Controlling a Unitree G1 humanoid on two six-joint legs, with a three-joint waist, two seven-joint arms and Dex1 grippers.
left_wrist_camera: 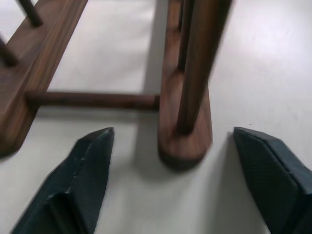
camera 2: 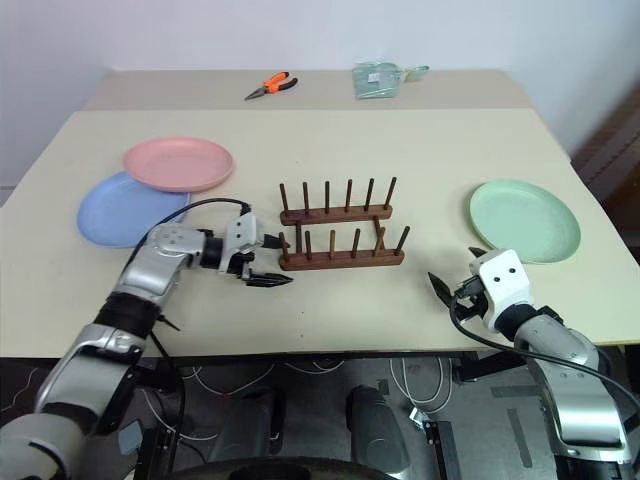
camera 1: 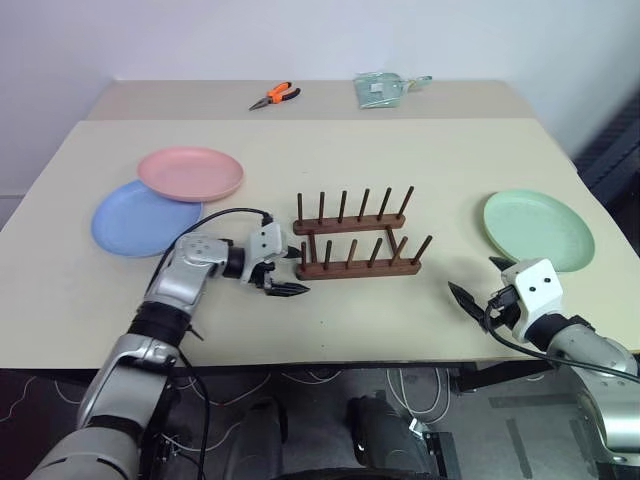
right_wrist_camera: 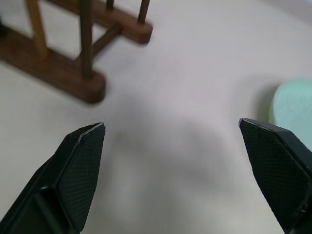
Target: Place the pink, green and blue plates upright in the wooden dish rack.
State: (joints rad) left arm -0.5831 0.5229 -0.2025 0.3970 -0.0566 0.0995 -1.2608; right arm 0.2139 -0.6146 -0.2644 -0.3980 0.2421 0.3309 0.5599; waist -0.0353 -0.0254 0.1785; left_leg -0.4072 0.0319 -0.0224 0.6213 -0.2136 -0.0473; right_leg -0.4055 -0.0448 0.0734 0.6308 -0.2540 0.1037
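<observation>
The pink plate (camera 1: 190, 172) lies flat at the table's back left, its rim overlapping the blue plate (camera 1: 140, 220) in front of it. Over on the right, the green plate (camera 1: 538, 228) also lies flat. The wooden dish rack (camera 1: 357, 240) stands mid-table with no plate in it. My left gripper (camera 1: 290, 272) is open at the rack's left end; in the left wrist view its fingers (left_wrist_camera: 87, 165) straddle the near rail's end (left_wrist_camera: 185, 141) without touching it. Close to the table's front edge, just left of the green plate, my right gripper (camera 1: 478, 282) is open and holds nothing.
Orange-handled pliers (camera 1: 275, 95) and a pale green packet (camera 1: 380, 90) lie on a second table pushed against the far edge. Bare tabletop (camera 1: 380, 310) runs in front of the rack between my two grippers. A cable loops over my left forearm.
</observation>
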